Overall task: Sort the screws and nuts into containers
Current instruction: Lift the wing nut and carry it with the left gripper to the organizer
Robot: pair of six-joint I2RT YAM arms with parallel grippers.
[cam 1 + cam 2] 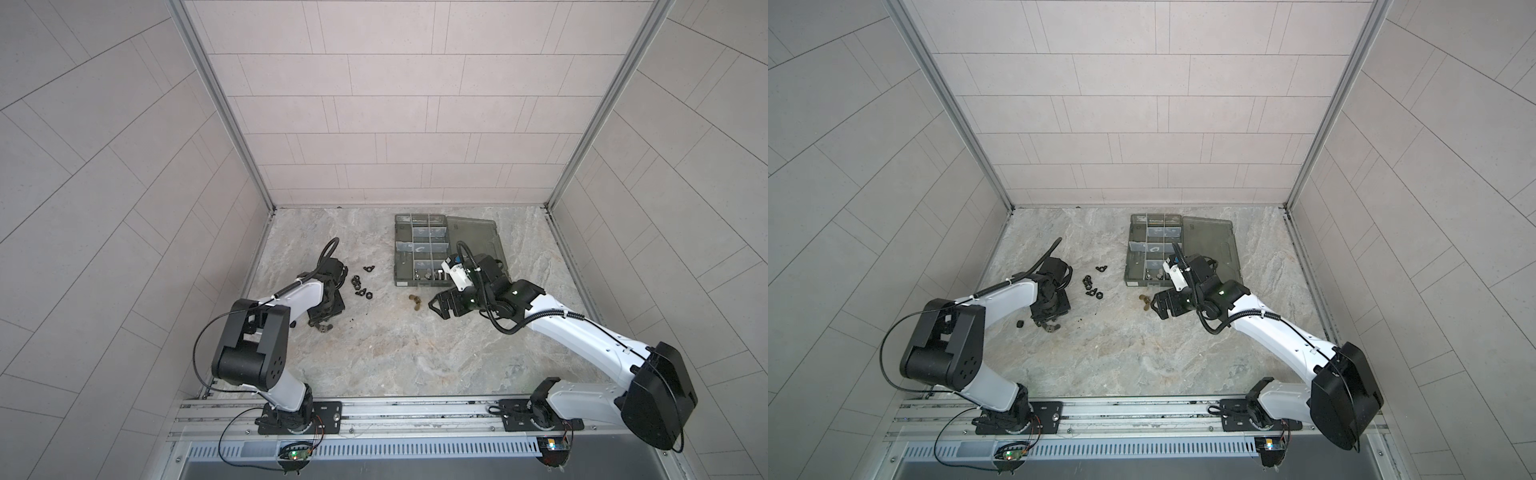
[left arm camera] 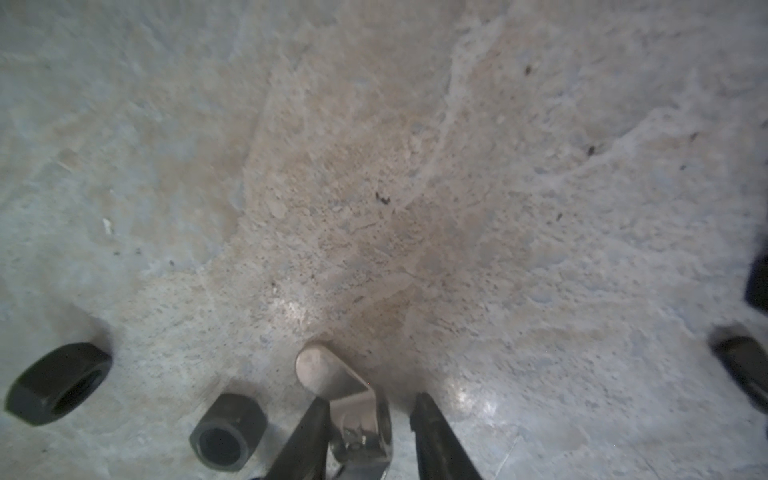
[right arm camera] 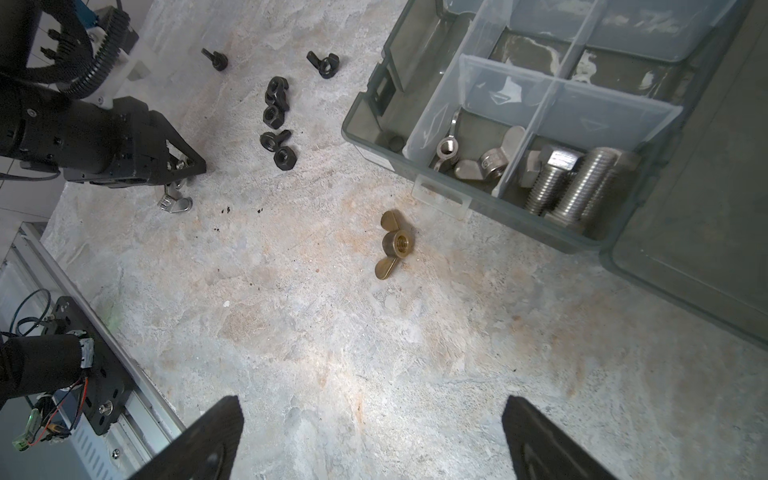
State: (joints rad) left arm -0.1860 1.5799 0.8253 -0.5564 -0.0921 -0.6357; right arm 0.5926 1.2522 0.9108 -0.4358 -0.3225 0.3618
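Silver and glossy, the loose wing nut (image 2: 343, 388) lies on the table (image 2: 374, 166), a mottled grey and tan stone-look surface with a fine grain. The left gripper (image 2: 370, 409) straddles it with slim black tapered fingers (image 2: 303, 440). One finger is against the nut's body and a narrow gap shows at the other, so the jaws are partly open and nothing is lifted. That arm reaches forward with its elbow raised and its wrist bent steeply down. Matt black hex nuts (image 2: 58, 382) lie just beside the fingers, and more black nuts (image 3: 276, 120), some winged, sit in a loose cluster near the arm. A brass wing nut (image 3: 392, 245), threaded through its middle, lies apart from them, just beside the near wall of the box (image 3: 353, 124). The box is smoky translucent plastic split by pale clear dividers (image 3: 519, 158). Its near corner compartment holds the bolts (image 3: 582, 183), thick, threaded and hex-headed, and the compartment next to it holds other silver wing nuts (image 3: 469, 164). The lid (image 3: 685, 249) lies open flat alongside, and faint moulded marks on it in both top views are too small to read. The right gripper (image 3: 378, 440) hovers over bare table near the brass nut, its jaws spread wide and empty. Its arm stretches in low from the right, pointing toward the middle.
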